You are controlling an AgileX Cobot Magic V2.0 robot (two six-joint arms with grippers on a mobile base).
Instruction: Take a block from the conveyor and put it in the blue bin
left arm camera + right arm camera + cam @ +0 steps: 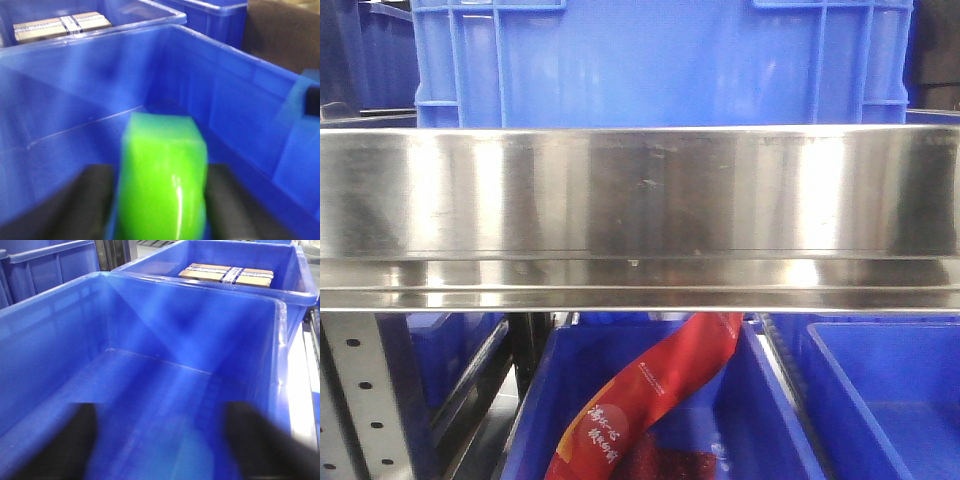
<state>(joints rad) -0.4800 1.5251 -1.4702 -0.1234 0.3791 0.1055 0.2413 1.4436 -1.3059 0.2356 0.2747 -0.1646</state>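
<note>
Over blue bin [240, 95] | left gripper [160, 200] clamps block [162, 175] | boxed neighbour bin [125, 17] behind

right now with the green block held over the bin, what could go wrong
1. The left gripper holds the block well above the bin floor, so letting go here may make it bounce or tumble.
2. The right gripper hangs open over what looks like the same bin, so the arms could crowd each other.
</note>
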